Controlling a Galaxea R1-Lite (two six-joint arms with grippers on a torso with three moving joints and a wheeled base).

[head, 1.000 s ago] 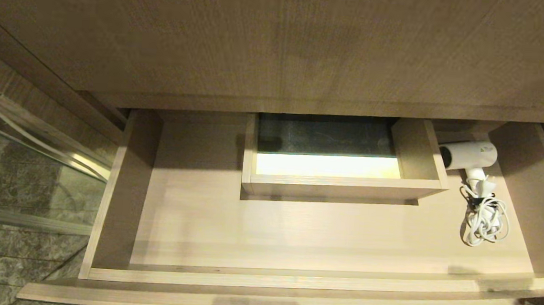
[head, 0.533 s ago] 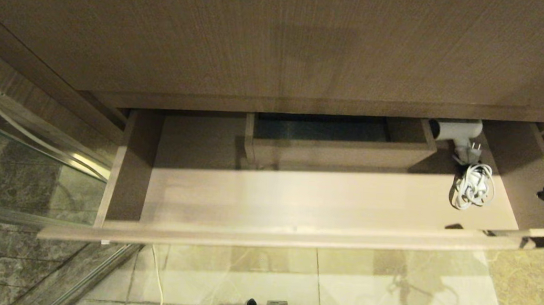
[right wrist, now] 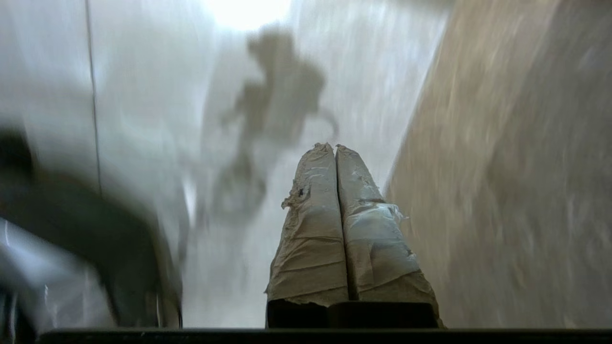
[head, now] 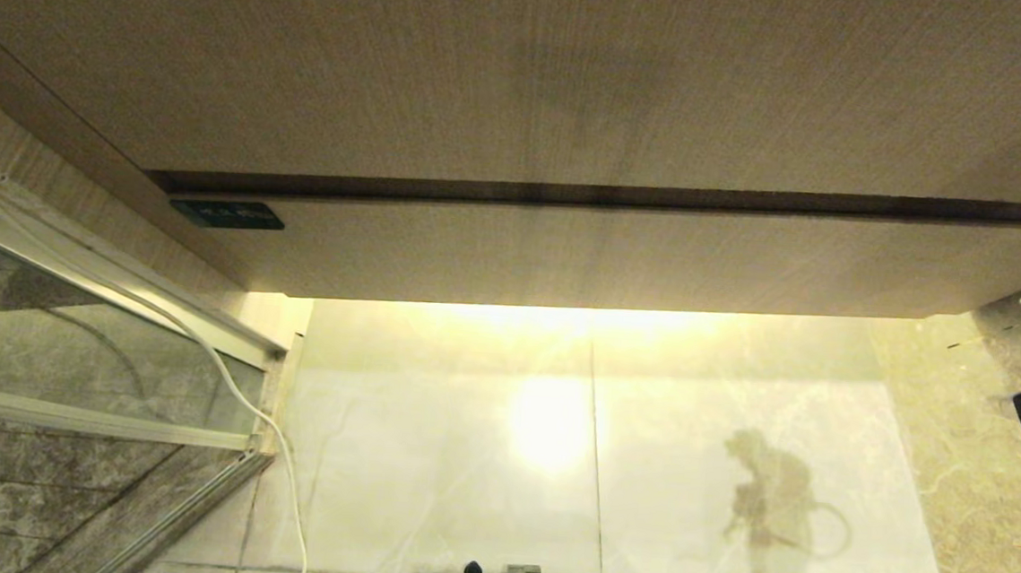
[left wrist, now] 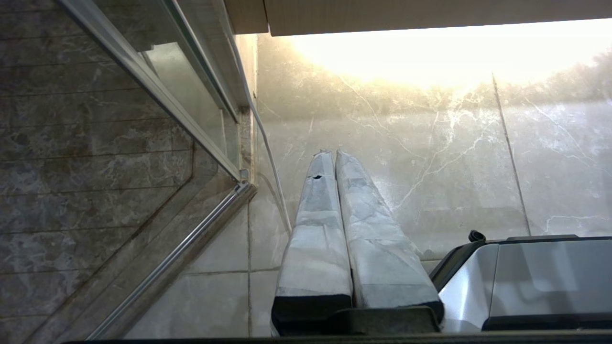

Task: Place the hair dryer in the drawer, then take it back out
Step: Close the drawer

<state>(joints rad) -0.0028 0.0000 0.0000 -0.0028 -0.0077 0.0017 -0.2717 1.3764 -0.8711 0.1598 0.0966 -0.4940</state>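
Right gripper point(right wrist: 335, 148), pressed shut and empty by the closed drawer point(head: 620, 258), risks slipping off that handleless front when reopening it for the hidden dryer.

Left gripper point(left wrist: 334, 155), right gripper point(right wrist: 334, 147): long tapered fingers wrapped in wrinkled pale tape, black bases; silver-black base point(left wrist: 526, 282).

Head camera looks down at drawer front point(head: 620, 258); wrist cameras face floor tiles point(left wrist: 430, 157) (shared by all).
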